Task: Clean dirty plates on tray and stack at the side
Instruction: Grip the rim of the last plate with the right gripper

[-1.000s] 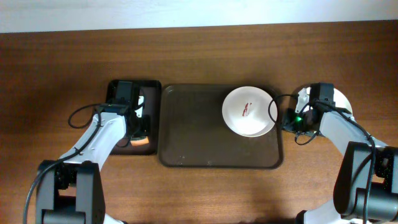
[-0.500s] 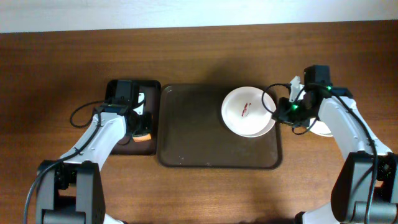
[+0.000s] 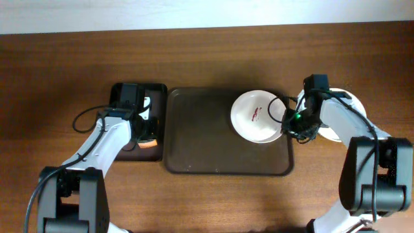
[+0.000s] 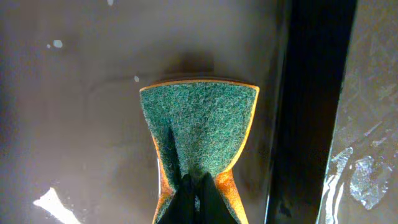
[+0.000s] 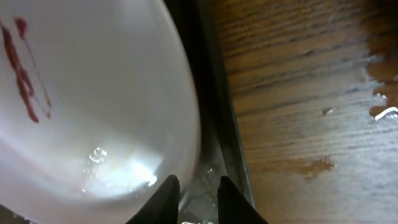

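Right wrist: glossy white plate (image 5: 93,106), red-smeared; right gripper (image 5: 198,190) apart at its rim; left gripper (image 4: 196,196) clamped on sponge (image 4: 199,124)

Green-orange sponge (image 4: 199,134) — black tray (image 3: 160,97)

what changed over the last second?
The right gripper swung left from over the table to the right rim of the smeared plate on the tray. Its jaws are open, nothing gripped yet. Unchanged: the plate and tray positions, and the left gripper, shut on the sponge in the black tray.
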